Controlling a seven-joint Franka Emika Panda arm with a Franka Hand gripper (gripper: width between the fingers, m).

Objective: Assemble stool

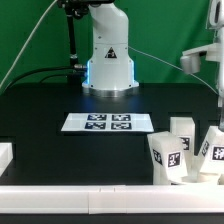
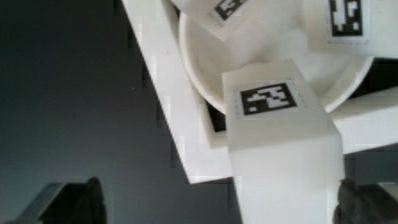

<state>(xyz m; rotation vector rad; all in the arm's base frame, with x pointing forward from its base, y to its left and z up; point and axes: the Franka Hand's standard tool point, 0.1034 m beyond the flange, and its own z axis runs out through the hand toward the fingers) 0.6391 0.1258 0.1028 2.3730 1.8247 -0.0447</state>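
The stool parts are sitting clustered at the exterior view's lower right: a tagged white leg is standing in front, 2 more tagged blocks just behind it, against the white border rail. In my wrist view, the round seat disc is lying below me with a tagged leg resting across it. My gripper is hanging spread wide, pinching nothing. The marker board is lying mid-table, near my base.

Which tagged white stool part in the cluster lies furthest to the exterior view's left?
The front part, its tag facing the camera. The part behind it and the part at the frame edge both sit further right.
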